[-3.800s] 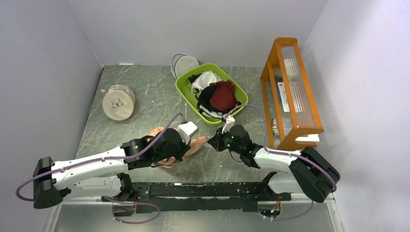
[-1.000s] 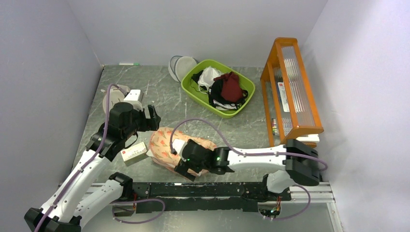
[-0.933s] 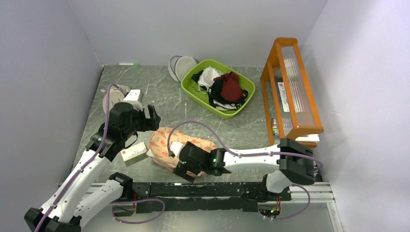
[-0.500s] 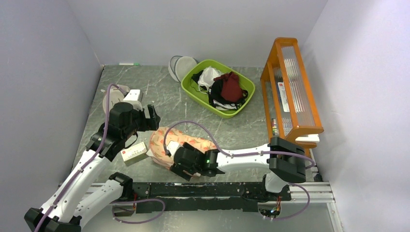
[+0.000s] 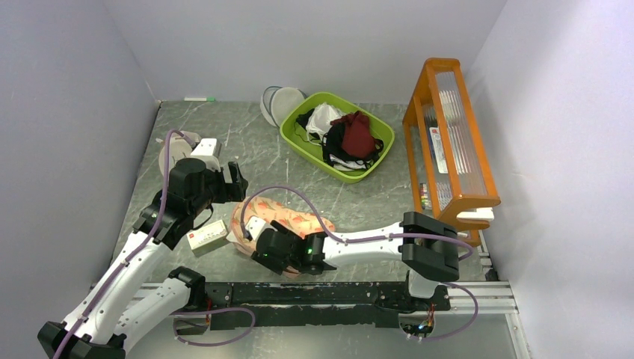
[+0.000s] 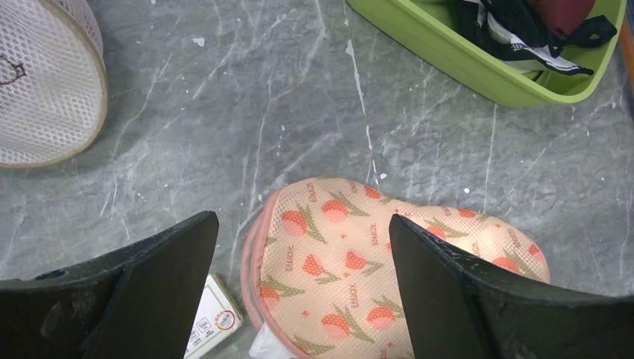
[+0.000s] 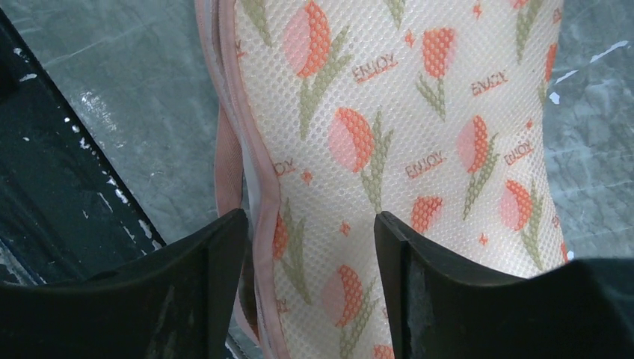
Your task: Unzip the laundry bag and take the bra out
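The peach-pink laundry bag with orange flower print lies near the table's front edge, its pink rim gaping a little. My right gripper is down on its near-left end. In the right wrist view the right gripper is open, its jaws straddling the rim and the printed mesh. My left gripper hovers wide open above the bag, holding nothing. A corner of white fabric pokes out at the bag's edge; whether it is the bra I cannot tell.
A small white box lies just left of the bag. The round beige pouch sits far left. The green basket with dark red and white garments stands behind, a white mesh pouch beyond it, an orange rack at right.
My right gripper has slid left along the bag's near edge and its jaws have opened around the rim. The left arm has risen a little, moved aside and opened.
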You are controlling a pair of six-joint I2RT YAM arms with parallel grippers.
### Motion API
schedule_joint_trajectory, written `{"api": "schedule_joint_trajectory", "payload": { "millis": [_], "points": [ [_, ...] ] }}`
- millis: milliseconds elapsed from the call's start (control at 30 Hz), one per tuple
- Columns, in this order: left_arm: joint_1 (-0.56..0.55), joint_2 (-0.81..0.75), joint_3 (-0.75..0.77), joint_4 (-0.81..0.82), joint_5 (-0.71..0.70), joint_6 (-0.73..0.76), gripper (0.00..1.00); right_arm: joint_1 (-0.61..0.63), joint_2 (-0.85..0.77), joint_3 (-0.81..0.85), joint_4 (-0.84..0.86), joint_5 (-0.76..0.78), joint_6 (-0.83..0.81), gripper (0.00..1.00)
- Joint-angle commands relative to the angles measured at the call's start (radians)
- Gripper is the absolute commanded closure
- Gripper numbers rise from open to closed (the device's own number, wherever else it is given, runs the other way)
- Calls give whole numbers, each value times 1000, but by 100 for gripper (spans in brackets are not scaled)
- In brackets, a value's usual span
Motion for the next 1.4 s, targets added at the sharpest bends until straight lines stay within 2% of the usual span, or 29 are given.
{"api": "schedule_joint_trajectory", "payload": {
  "millis": [0, 133, 300, 533, 633, 833, 1067, 1167, 1367],
  "points": [
    [7, 0, 5, 30, -7, 12, 4, 3, 9, 10, 32, 38, -4, 38],
    [7, -5, 2, 32, -7, 11, 4, 3, 29, 13, 32, 46, -9, 47],
    [7, 1, 4, 30, -6, 11, 4, 4, 49, 29, 30, 60, -16, 49],
    [8, -12, 0, 30, -14, 8, 3, 3, -23, 36, -5, 99, -12, 78],
    [7, -10, 0, 31, -8, 10, 4, 1, -92, 13, 1, 131, -22, 86],
    [7, -8, 2, 31, -6, 10, 4, -58, -159, -35, 51, 200, -88, 87],
    [7, -13, 0, 31, -5, 8, 4, -259, -124, 8, 158, 250, -270, 86],
    [7, -16, 1, 30, -7, 8, 4, -355, -98, 32, 218, 215, -335, 85],
    [7, -24, -1, 31, -11, 6, 4, -499, 3, 72, 331, 144, -414, 68]
  ]
}}
